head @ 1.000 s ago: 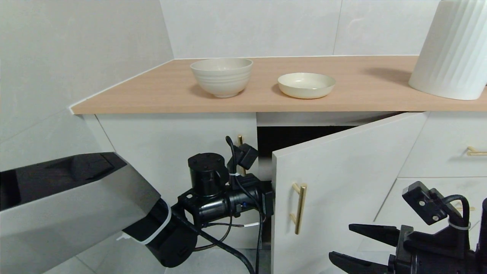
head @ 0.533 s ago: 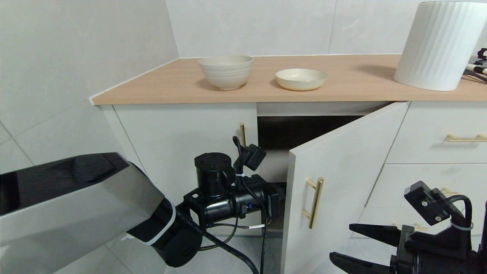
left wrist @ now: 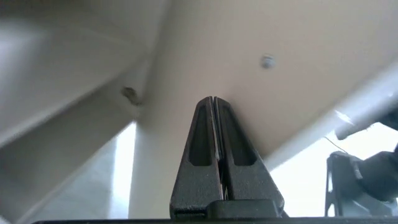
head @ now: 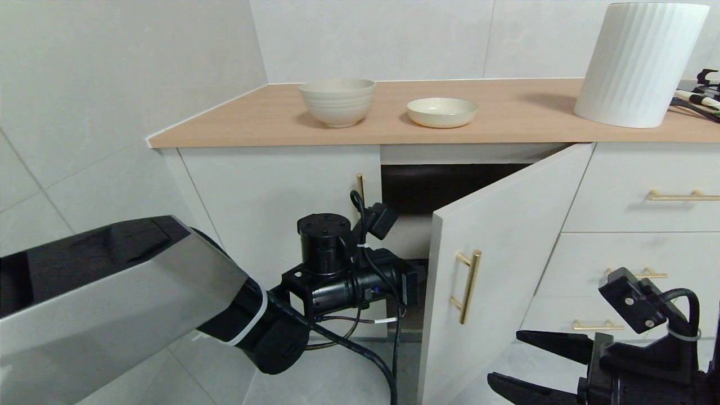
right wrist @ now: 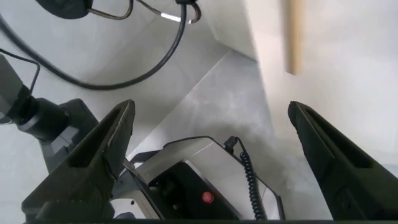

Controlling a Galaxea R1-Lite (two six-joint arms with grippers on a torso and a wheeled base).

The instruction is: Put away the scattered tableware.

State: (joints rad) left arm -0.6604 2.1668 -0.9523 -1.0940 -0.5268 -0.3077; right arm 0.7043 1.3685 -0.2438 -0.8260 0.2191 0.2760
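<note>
Cabinet door [head: 506, 253] is swung wider by left gripper [left wrist: 212, 104], pressed together behind it; right gripper [head: 506, 358] spread in front; bowl [head: 337, 104], plate [head: 442, 112] now stowable.

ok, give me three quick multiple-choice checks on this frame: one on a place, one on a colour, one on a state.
1. Where is the bowl?
A) on the countertop, left of the shallow dish
B) inside the cabinet
C) on the floor

2. What colour is the handle on the cabinet door?
A) black
B) gold
C) red

3. What state is the right gripper in?
A) shut on a spoon
B) shut, empty
C) open, empty

Answers:
1 A, it stands on the wood top beside the dish.
2 B, the bar is brass-gold.
3 C, its fingers are spread with nothing between them.
</note>
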